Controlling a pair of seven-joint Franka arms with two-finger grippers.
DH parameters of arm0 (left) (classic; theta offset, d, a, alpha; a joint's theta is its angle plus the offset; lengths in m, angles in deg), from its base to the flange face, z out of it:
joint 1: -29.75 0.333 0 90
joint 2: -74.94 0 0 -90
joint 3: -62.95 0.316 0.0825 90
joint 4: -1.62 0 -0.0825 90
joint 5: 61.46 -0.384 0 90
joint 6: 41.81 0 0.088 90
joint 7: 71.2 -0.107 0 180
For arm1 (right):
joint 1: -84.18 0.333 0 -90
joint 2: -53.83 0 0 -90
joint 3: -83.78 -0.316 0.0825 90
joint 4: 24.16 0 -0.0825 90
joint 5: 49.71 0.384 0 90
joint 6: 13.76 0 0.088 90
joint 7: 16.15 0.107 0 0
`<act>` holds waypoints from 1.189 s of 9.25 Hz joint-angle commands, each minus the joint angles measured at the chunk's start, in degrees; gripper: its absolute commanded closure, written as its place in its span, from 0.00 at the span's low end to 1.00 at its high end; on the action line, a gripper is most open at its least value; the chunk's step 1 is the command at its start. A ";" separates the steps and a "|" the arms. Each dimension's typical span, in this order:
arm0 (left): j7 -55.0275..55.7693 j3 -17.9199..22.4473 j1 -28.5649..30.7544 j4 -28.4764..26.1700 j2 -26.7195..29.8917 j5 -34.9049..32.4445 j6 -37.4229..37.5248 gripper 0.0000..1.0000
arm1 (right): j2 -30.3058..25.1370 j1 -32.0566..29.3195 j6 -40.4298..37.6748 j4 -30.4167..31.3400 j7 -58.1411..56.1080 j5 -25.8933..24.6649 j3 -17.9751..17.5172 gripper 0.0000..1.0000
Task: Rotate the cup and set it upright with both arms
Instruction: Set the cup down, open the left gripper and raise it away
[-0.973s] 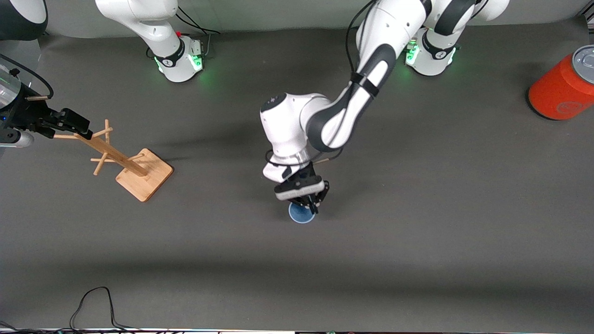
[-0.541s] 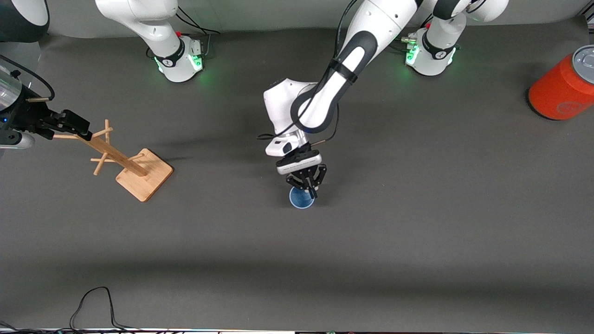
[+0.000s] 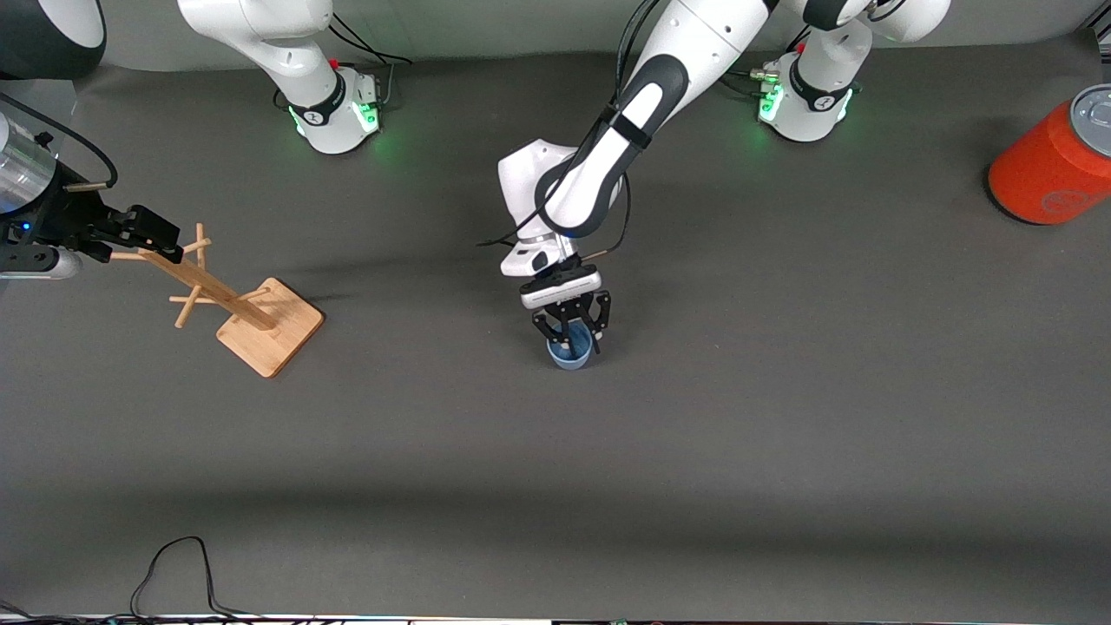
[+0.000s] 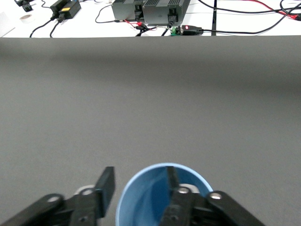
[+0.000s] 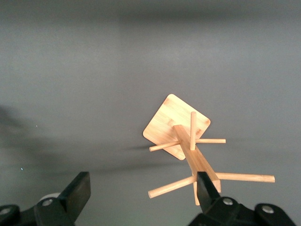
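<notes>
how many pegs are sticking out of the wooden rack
6 in the right wrist view, all on the post of the wooden rack under the right gripper: three near the top, three nearer the base. More may be hidden by the post.

Left arm: reaches from its base at the desk's robot-side edge down toward the middle of the desk, wrist bent downward.
Left gripper (image 3: pixel 570 333): low over the desk's centre, fingers (image 4: pixel 104 187) parted, one inside and one outside the rim of the cup (image 3: pixel 570 354).
Right arm: its wrist hangs at the right arm's end of the desk; it waits.
Right gripper (image 3: pixel 156 236): up over that end, fingers (image 5: pixel 79 190) spread wide, holding nothing.
</notes>
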 commanded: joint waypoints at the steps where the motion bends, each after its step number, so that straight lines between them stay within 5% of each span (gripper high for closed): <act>1: 1.02 0.80 -1.51 -2.56 3.51 -0.01 -0.22 0.01 | 0.57 0.34 -1.20 -1.79 0.64 -0.59 0.10 0.00; 5: -35.17 0.36 7.76 -0.80 15.35 28.21 0.73 0.00 | 1.81 0.25 -2.07 -3.73 0.73 1.51 0.19 0.00; 7: -58.72 0.62 15.32 -0.88 24.04 43.52 11.13 0.00 | 2.59 0.17 -2.43 -4.25 1.95 4.50 0.27 0.00; 11: -82.16 0.71 28.85 -10.28 39.01 56.37 16.99 0.00 | 2.60 0.17 -2.52 -4.25 7.65 4.51 0.27 0.00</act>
